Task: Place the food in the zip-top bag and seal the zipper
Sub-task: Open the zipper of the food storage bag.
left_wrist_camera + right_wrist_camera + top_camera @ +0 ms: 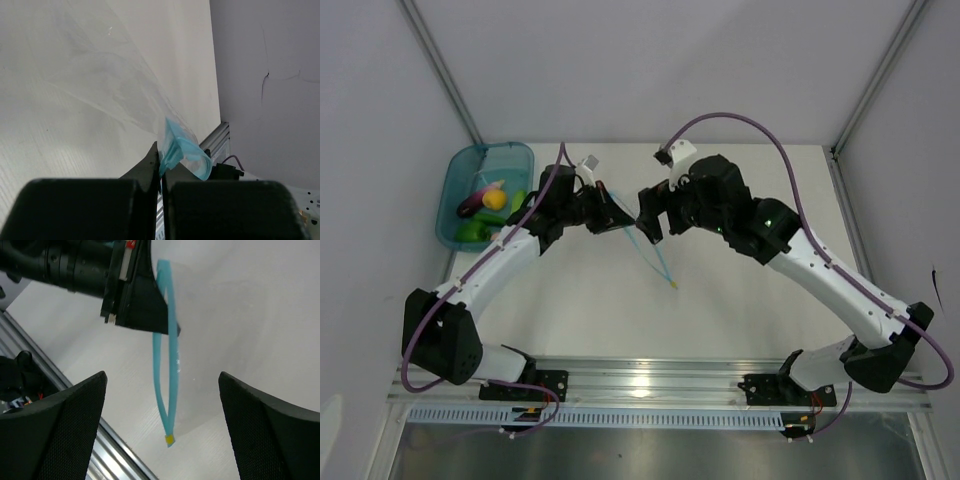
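One zip-top bag (115, 90) is at centre frame, its zipper (173, 340) clenched in the left pincer (161, 159); the right pincer (162, 376) gapes released alongside. The food (492, 200), several pieces, lies in one tub (450, 190), upper left.

The right gripper (162, 385) is seen with its fingers spread wide. Ahead of it and between them, a light blue zipper (173, 340) is held looped by the left gripper (145, 310), clamped near its top. A yellow tab (170, 440) is seen at its lower end, above the white worktop (250, 315).
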Controlling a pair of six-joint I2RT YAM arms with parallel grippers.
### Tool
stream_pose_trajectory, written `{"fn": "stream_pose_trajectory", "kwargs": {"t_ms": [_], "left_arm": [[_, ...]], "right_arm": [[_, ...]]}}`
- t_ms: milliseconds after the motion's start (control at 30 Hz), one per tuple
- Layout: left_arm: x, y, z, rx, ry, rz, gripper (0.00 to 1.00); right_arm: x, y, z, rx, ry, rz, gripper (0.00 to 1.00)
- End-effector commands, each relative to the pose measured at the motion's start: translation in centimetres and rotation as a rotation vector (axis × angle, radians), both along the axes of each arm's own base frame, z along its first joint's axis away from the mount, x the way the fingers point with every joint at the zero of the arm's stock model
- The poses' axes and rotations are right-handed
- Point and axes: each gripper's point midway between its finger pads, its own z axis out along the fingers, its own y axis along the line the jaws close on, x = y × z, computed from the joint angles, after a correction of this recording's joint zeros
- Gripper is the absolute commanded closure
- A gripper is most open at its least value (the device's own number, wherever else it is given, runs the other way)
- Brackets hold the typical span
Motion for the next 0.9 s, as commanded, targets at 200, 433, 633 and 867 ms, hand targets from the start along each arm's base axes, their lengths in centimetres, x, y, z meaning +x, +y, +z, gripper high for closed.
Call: {"fn": "stream_pose_trajectory", "kwargs": {"t_ms": [200,433,633,867], "left_arm": [[-0.6,0.0,2.4,-0.009,-0.064,-0.031,0.99],[-0.8,-0.1,2.6,-0.013,-0.066,-0.044,0.99],[-1.0,-0.1,2.6,-0.009,-0.065,-0.056,0.99],[-1.3,-0.1,2.8,-0.008,-0.079,-0.076,0.99]], "right_arm": [[2.4,0.6,-1.7,-0.176,0.003,-0.085,0.21],[2.1,2.2,-5.7,-0.332,-0.024,-0.123,0.38],[3.2,1.3,-8.6,-0.453,-0.052,-0.19,0.46],[4.7,0.0,-10.5,-0.516,-0.075,-0.266,0.61]]}}
